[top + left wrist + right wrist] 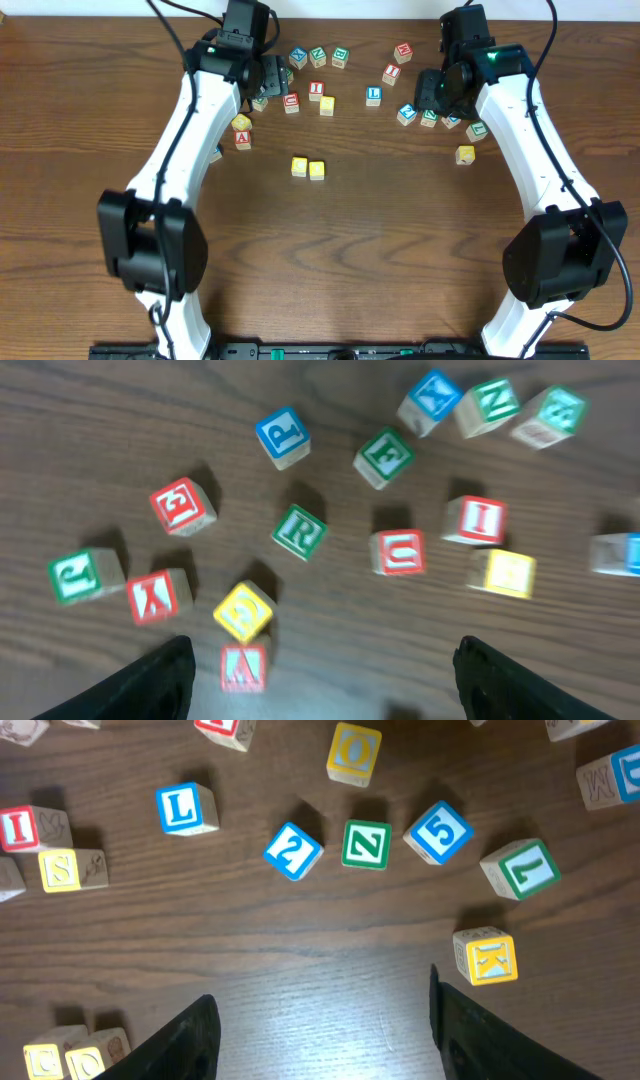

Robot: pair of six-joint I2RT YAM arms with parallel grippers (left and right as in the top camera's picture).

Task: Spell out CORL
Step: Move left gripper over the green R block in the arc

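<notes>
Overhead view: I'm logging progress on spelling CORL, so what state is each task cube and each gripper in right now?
yellow cube pair, placed side by side, touching each other
green R cube, loose, R facing up, touching nothing
blue L cube, loose, L facing up, touching nothing
left gripper, open, empty
right gripper, open, empty

- left arm [187, 120]: stretched fwd from base, white links angled inward, wrist at far end.
- left gripper [320, 682]: pointing down, fingers wide apart, nothing btwn them.
- right arm [522, 130]: approx. mirror pose, stretched fwd, angled inward.
- right gripper [320, 1038]: pointing down, jaws apart, nothing held.
</notes>
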